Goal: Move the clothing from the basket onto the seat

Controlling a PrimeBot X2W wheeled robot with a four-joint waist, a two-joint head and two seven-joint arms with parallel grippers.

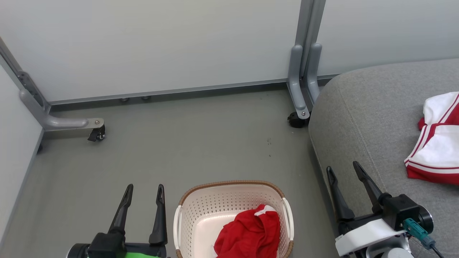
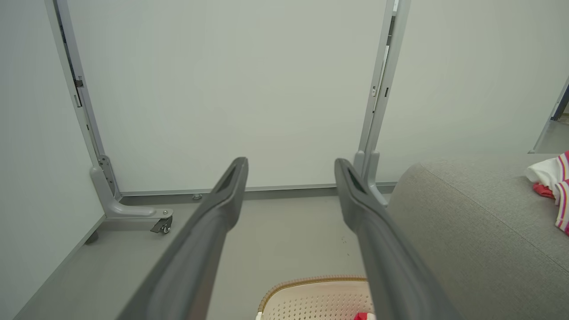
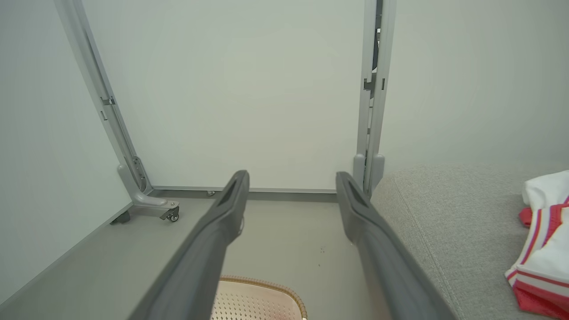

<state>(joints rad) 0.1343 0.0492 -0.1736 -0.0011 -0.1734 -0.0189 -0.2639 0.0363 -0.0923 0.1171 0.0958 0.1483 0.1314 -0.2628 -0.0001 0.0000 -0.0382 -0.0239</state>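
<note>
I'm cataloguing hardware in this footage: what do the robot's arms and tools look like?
Left tool: two long, dark, tapered fingers on a black mount, with a green cover behind. Right tool: matching fingers, black block, white wrist shell, teal connector with a dark cable.

grey floor (image 1: 179,143) — basket (image 1: 229,184) and seat (image 1: 365,118) on it.

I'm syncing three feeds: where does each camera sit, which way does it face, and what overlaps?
Head view: on the head, facing forward and down at the basket and seat; left gripper and right gripper show.
Left wrist view: on the left wrist, facing the partition wall past its open fingers.
Right wrist view: on the right wrist, same wall, its own fingers.
Shared: basket, seat, striped garment.
</note>
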